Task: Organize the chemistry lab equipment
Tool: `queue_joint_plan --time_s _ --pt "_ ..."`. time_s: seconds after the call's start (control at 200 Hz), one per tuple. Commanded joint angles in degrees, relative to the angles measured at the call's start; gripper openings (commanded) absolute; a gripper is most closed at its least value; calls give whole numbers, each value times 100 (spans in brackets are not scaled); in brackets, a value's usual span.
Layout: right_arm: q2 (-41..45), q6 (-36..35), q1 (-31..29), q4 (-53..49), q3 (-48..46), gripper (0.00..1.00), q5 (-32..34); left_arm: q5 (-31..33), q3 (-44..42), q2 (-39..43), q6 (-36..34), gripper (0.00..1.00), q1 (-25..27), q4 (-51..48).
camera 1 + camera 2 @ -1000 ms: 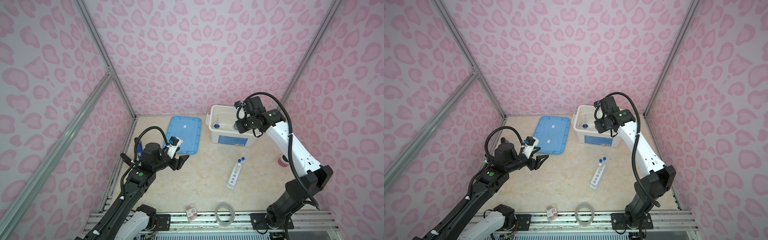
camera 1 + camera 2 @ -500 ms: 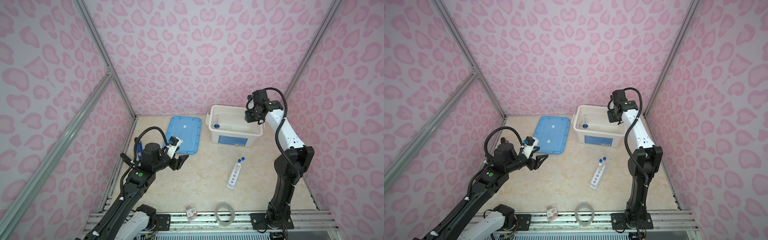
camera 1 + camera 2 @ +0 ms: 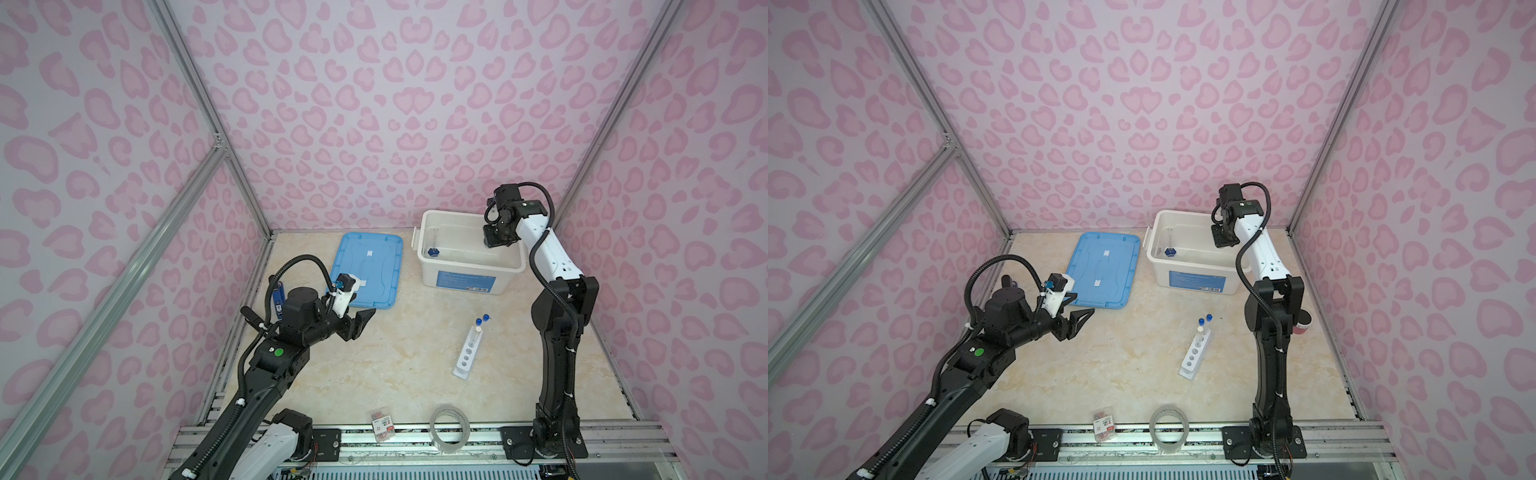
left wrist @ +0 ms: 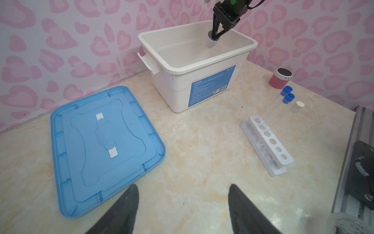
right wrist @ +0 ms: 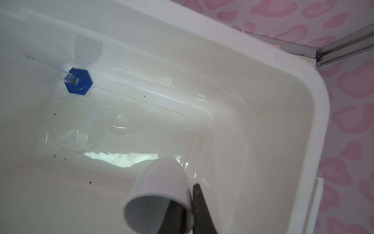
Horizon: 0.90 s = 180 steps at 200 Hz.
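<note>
Holding the white cup (image 5: 162, 182) by its wall, we are hanging it inside the white box (image 4: 174, 89) with our right gripper (image 4: 217, 36), and it is not yet resting on the floor. One finger is sitting inside the cup and the other outside, so the jaws are standing almost closed, with only the thin wall between them. The cup is hanging a little tilted, bottom down.

Below and ahead of these jaws, the cylinder with the blue foot (image 5: 79, 81) is standing by the box wall. The flat clear dish (image 5: 66, 129) and the small glass dish (image 5: 117, 123) are lying just beside each other on the floor.

We are judging that the step in hand is to set the cup on the free floor under the jaws, apart from the glass. To do it well, we are planning to go down slowly, level the bottom, and open only when it is touching, because the inner finger could tip it over.

Our left gripper (image 4: 183, 210) is hovering with jaws wide apart and nothing between them. The rack (image 4: 269, 141) with its tubes (image 4: 273, 105) is standing ahead of these jaws to one side, the blue lid (image 4: 105, 141) to the other.
</note>
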<state>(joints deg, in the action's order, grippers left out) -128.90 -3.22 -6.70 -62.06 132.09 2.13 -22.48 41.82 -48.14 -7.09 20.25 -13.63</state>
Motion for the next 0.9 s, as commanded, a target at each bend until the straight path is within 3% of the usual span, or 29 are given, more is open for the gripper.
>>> queue_joint_plan --time_s 0.0,0.895 --pt "-130 -56 28 53 10 8 44 42 -17 3 -29 72 -4 27" --pt "-973 -73 256 370 36 8 -223 209 124 -147 6 72 -7 -180"
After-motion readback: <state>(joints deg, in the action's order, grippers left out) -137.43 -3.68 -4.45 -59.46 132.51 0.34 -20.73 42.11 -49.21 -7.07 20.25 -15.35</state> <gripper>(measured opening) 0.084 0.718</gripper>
